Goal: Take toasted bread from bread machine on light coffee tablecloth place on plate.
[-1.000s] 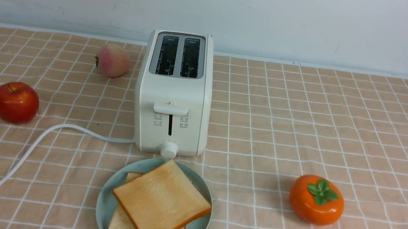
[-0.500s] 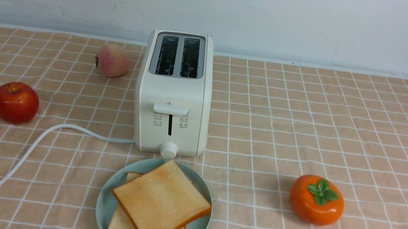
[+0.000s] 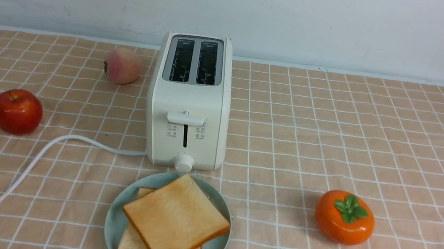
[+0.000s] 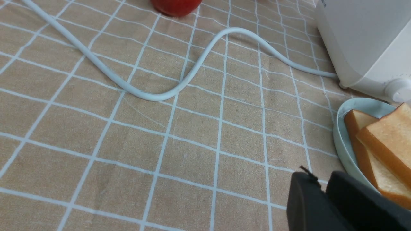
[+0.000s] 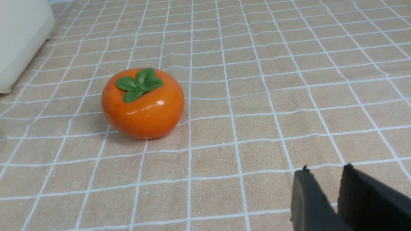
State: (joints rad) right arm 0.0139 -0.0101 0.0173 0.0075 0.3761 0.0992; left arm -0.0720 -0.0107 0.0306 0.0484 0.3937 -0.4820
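Resting on the plate (image 3: 117, 217), two slices of toasted bread (image 3: 176, 219) lie stacked, the upper one turned askew over the lower. The plate sits just in front of the bread machine (image 3: 188, 108), whose two slots stand empty. All rest on the tablecloth (image 3: 371, 137) covering the surface. The left pincer (image 4: 324, 189) hangs beside the plate rim, its jaws nearly together, holding nothing. The right pincer (image 5: 322, 175) hangs over bare cloth near a persimmon (image 5: 143, 104), a narrow gap between its jaws, holding nothing. An apple (image 3: 16, 111) and a peach (image 3: 122, 66) lie left of the bread machine.
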